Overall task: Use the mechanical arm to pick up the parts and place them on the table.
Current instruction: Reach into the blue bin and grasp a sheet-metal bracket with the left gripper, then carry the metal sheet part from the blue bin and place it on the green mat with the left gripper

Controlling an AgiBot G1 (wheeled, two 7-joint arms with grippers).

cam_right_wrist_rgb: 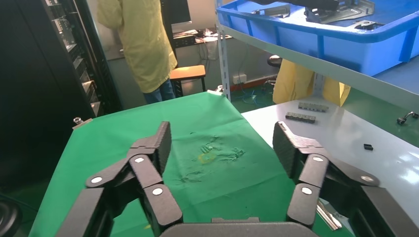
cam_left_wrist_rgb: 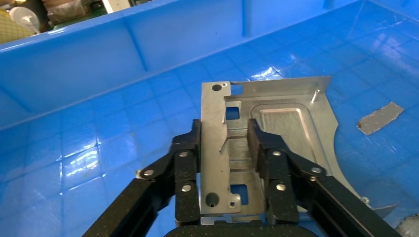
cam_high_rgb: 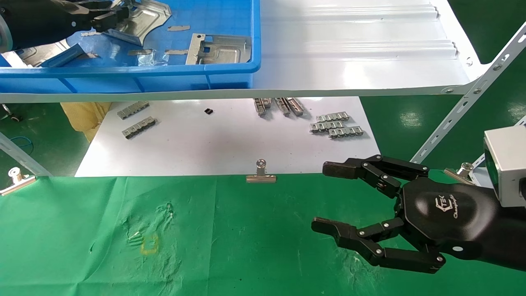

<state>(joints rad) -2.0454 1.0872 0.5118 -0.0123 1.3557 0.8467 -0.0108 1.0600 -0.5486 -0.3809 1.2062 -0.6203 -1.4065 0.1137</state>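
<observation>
My left gripper [cam_high_rgb: 117, 17] reaches into the blue bin [cam_high_rgb: 164, 70] on the shelf at the far left. In the left wrist view the left gripper [cam_left_wrist_rgb: 225, 131] is closing on the edge strip of a silver part [cam_left_wrist_rgb: 284, 123], one finger [cam_left_wrist_rgb: 190, 148] at its outer edge and the other on its stepped face. That part [cam_high_rgb: 148, 18] looks tilted in the head view. Another part [cam_high_rgb: 220, 48] lies flat in the bin. My right gripper [cam_high_rgb: 324, 197] hangs open and empty over the green table [cam_high_rgb: 230, 238] at the right, as the right wrist view [cam_right_wrist_rgb: 220, 143] shows.
The white ribbed shelf [cam_high_rgb: 349, 49] carries the bin above a white sheet [cam_high_rgb: 213, 139] with linked silver strips [cam_high_rgb: 337, 125]. A binder clip [cam_high_rgb: 261, 172] sits at the cloth's far edge. A yellow mark [cam_high_rgb: 149, 244] is on the cloth. A slanted shelf strut [cam_high_rgb: 464, 107] stands right.
</observation>
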